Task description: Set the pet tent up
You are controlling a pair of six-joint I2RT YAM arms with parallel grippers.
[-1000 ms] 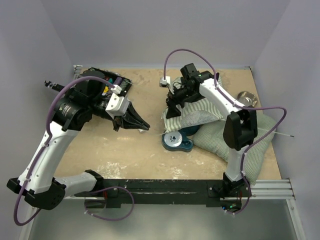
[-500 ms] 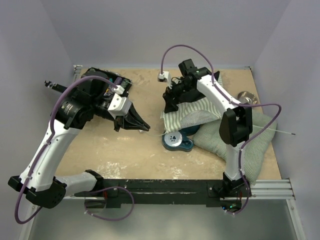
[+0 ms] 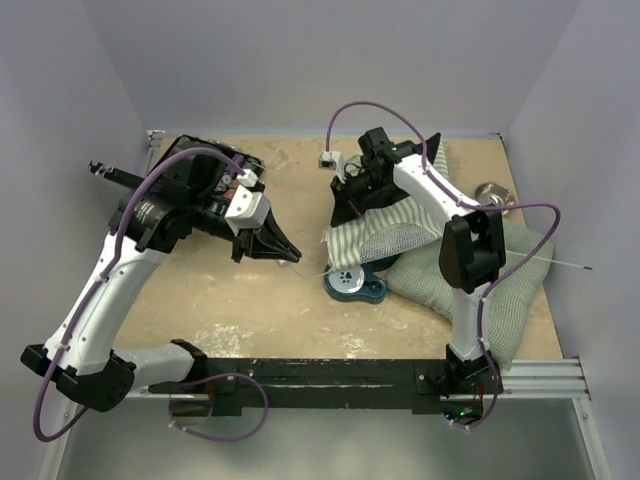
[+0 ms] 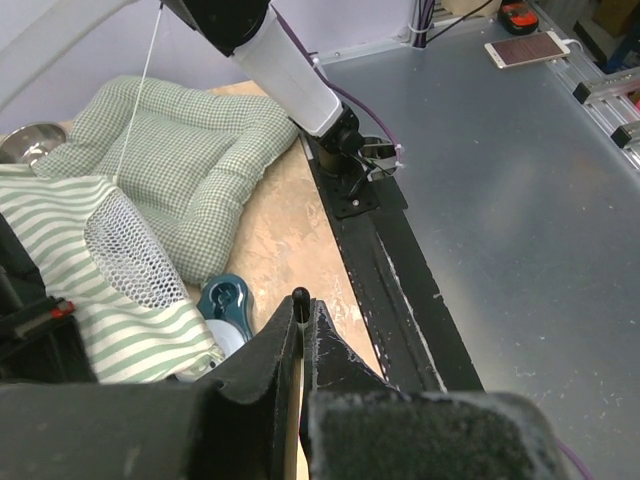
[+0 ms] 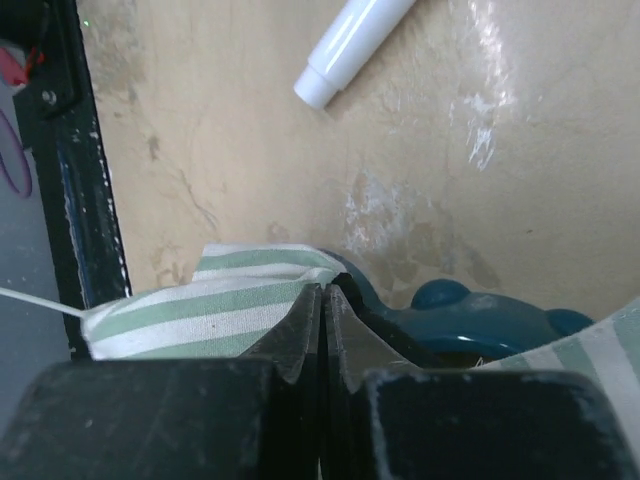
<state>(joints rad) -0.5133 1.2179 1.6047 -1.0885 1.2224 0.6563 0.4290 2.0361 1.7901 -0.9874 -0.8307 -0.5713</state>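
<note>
Now, at the left, the left gripper (image 3: 287,253) shows its fingers pressed together and pointing right; we cannot tell whether anything sits between them. Near it on its right, the pet tent (image 3: 372,232) lies crumpled over the teal bowl stand (image 3: 352,283) and the checked cushion (image 3: 500,290), long axis running left to right. The right gripper (image 3: 347,212) pinches the tent's striped edge, so we judge the right arm nearer
</note>
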